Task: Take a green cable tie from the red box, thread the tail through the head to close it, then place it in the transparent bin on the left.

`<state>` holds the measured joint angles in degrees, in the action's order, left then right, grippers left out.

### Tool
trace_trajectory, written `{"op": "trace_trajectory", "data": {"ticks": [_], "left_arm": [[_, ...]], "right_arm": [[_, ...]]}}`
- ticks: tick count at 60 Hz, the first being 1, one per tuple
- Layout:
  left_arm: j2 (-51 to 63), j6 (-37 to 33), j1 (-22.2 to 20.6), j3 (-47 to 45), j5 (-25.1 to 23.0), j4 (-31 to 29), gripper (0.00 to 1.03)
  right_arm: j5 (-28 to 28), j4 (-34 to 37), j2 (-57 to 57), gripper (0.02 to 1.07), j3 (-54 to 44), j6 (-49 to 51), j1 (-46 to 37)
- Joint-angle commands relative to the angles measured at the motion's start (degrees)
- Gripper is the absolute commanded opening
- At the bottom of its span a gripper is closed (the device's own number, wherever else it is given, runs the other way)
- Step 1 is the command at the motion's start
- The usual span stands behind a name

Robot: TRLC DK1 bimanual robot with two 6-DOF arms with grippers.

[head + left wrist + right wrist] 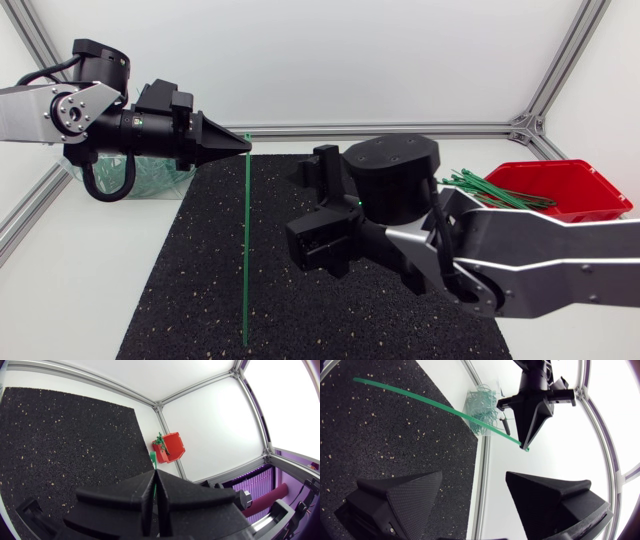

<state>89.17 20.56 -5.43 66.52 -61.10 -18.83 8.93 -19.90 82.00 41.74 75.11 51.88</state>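
Left gripper (245,146) apparently on green cable tie (245,250)

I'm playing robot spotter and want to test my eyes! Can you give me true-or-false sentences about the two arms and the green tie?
1. The left gripper is shut on a green cable tie. True.
2. The right gripper grips the tie too. False: it is open and empty.
3. The tie is closed into a loop. False: it hangs straight, not threaded.
4. The red box holds more green ties. True.
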Motion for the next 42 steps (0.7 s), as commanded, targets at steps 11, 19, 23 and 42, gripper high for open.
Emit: {"op": "trace_trajectory", "data": {"ticks": [11, 19, 23, 42], "left_arm": [[3.30, -2.01, 1.56, 3.44, -1.13, -2.62, 0.03], [5.05, -6.23, 1.65, 5.29, -1.21, -7.45, 0.03], [5.76, -7.99, 1.65, 5.99, -1.13, -9.38, 0.03], [10.15, -20.56, 1.74, 10.12, -1.13, -20.81, 0.03]], "right_arm": [[1.00, -11.12, 8.18, 0.95, -4.38, 10.67, 4.28], [0.12, -16.49, 9.59, 0.95, -5.88, 14.27, 6.04], [-0.14, -18.60, 9.76, 0.95, -6.58, 15.50, 6.83], [-4.18, -30.46, 14.51, 0.95, -10.45, 26.31, 8.24]]}}
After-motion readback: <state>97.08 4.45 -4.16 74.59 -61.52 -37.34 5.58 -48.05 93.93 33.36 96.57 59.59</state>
